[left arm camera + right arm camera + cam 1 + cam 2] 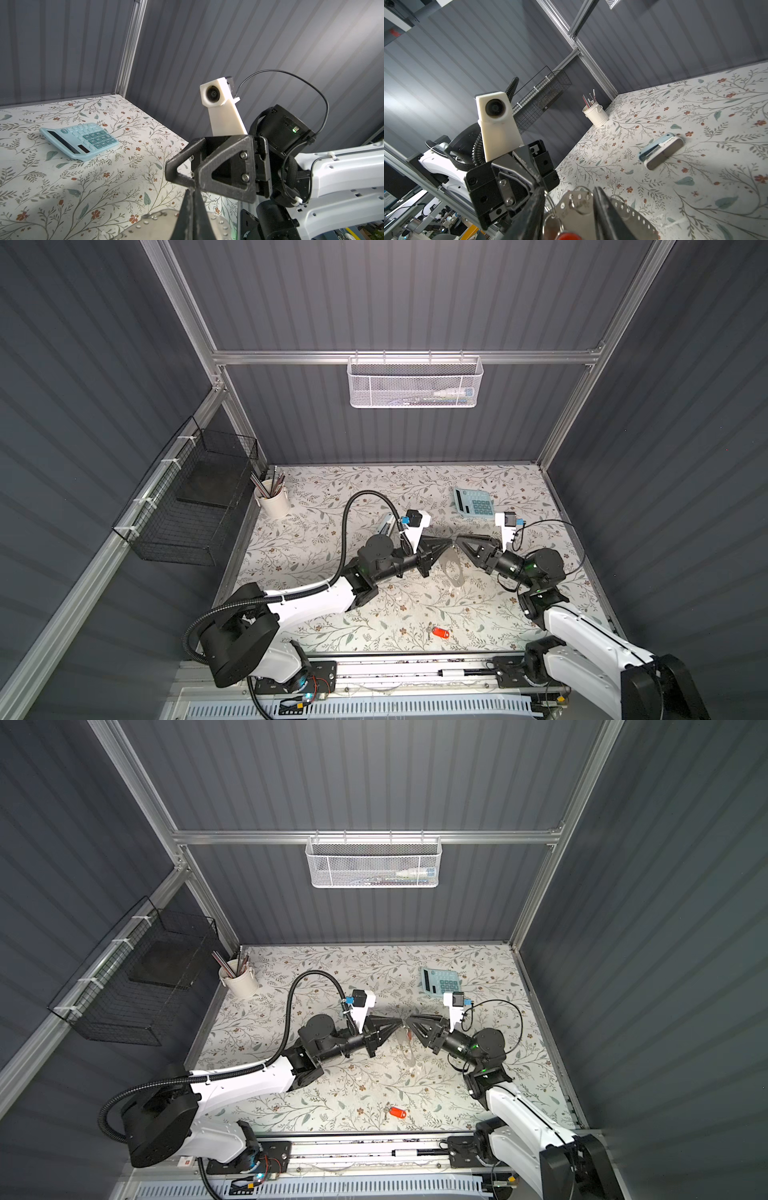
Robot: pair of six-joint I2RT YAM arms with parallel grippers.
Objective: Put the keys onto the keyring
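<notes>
Right claw (569,189) open and empty; left claw (192,189) pressed onto flat perforated metal keyring (574,214).

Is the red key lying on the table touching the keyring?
Apart. In both top views the key lies alone near the front edge of the table, and bare tabletop separates it from the keyring further back.
</notes>
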